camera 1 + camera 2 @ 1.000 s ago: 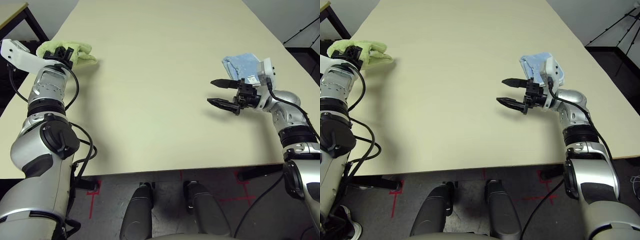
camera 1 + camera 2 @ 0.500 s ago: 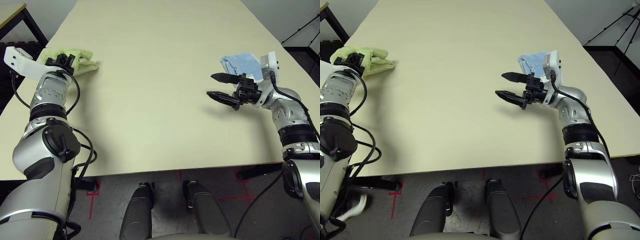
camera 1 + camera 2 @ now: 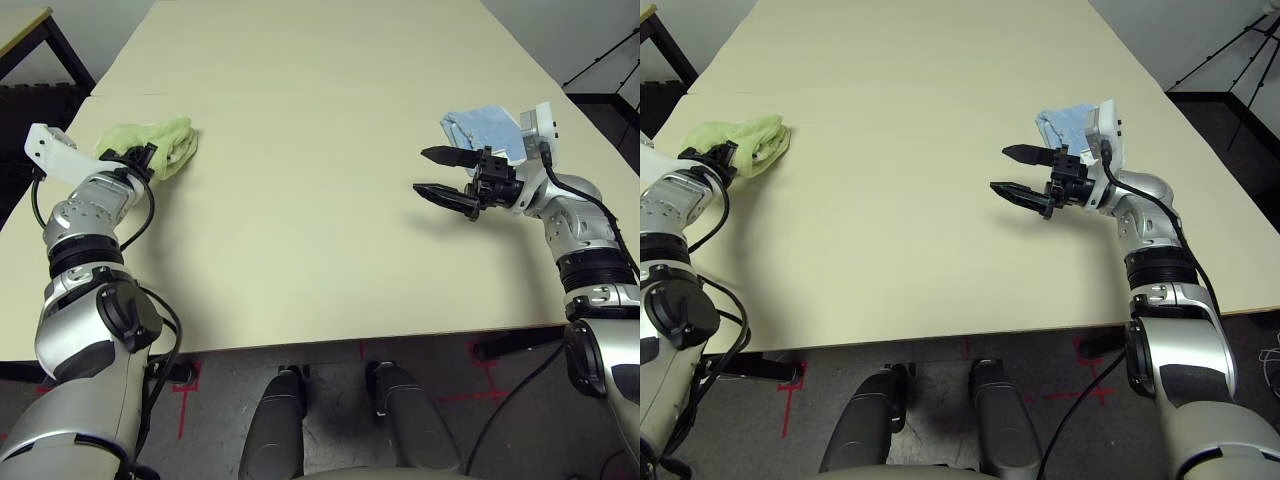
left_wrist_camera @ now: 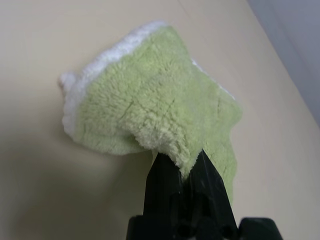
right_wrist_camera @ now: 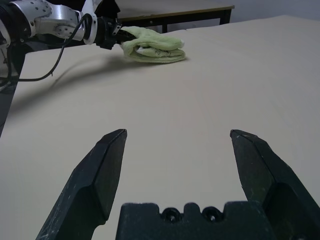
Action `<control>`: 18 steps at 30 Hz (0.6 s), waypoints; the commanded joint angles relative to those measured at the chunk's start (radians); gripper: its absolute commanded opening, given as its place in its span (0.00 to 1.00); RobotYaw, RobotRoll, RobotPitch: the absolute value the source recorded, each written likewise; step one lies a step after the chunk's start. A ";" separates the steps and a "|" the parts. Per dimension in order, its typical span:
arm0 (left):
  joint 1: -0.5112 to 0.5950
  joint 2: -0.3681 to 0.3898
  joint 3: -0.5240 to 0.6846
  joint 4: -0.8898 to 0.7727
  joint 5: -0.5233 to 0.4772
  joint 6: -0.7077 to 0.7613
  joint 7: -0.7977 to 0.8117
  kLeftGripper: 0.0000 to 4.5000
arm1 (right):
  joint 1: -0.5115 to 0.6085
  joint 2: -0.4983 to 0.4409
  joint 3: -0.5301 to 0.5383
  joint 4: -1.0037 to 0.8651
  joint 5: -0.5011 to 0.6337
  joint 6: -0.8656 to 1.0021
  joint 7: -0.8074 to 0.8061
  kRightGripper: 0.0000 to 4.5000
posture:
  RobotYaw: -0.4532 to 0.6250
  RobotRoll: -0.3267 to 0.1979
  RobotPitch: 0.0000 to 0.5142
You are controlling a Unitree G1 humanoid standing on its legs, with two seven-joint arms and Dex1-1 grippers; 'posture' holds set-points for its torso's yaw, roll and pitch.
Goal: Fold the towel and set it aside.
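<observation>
Set-aside step: left gripper [image 4: 182, 162] clamped on folded light green terry towel [image 3: 160, 147] at beige table [image 3: 320, 180] edge, right gripper [image 3: 442, 173] spread empty; next, probably let go.

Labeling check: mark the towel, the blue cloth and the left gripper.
towel [image 3: 168, 141], left eye view, top of bundle.
blue cloth [image 3: 478, 126], left eye view, upper fold.
left gripper [image 4: 183, 167], left wrist view, shut fingertips pinching towel.

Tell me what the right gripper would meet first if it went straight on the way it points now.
Probably nothing nearby: the open right gripper points across bare table. Far along that line lies the green towel held by the left gripper, though depth is unclear.
</observation>
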 commanded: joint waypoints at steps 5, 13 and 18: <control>0.079 -0.134 0.091 -0.316 -0.134 0.163 0.247 0.00 | -0.004 -0.002 0.009 0.003 -0.007 -0.010 0.009 1.00 | 0.45 0.62 0.32; 0.112 -0.137 0.101 -0.327 -0.152 0.152 0.299 0.00 | -0.003 -0.001 0.013 0.001 -0.012 -0.014 0.015 1.00 | 0.45 0.62 0.32; 0.121 -0.106 0.098 -0.300 -0.139 0.153 0.318 0.24 | -0.001 -0.004 0.016 0.001 -0.011 -0.019 0.016 1.00 | 0.45 0.62 0.31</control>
